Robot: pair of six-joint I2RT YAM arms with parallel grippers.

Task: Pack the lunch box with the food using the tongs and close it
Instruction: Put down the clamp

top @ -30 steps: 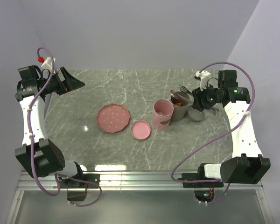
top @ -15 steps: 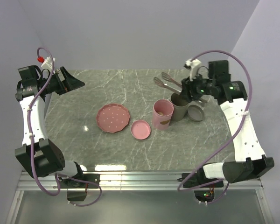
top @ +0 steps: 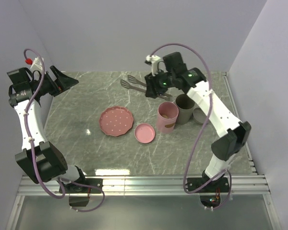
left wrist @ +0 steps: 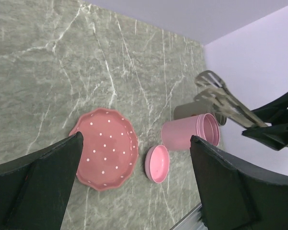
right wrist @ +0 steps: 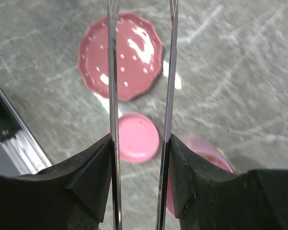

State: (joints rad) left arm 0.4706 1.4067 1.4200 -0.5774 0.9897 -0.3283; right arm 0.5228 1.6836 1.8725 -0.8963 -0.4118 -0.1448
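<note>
My right gripper (top: 151,87) (right wrist: 140,143) is shut on the tongs (top: 133,82) (right wrist: 113,96), one finger pressing on each silver arm. It holds them in the air at the back centre, tips pointing left. The spoon-shaped tips (left wrist: 210,86) look empty. The pink lunch box cup (top: 167,116) (left wrist: 189,134) stands open, with a tan patch of food (right wrist: 210,153) just inside its mouth. Its pink lid (top: 145,133) (right wrist: 137,136) lies beside it. No carrot pieces show. My left gripper (top: 67,80) (left wrist: 137,139) hangs open and empty at the far left.
A pink dotted plate (top: 116,120) (right wrist: 121,55) lies bare, left of the lid. A grey cup (top: 185,108) stands right behind the pink cup, with a grey lid (top: 202,116) to its right. The metal rail (right wrist: 19,143) runs along the near table edge.
My right arm has swung left from over the grey cup to the back centre, carrying the tongs. The left arm has drawn slightly further left.
</note>
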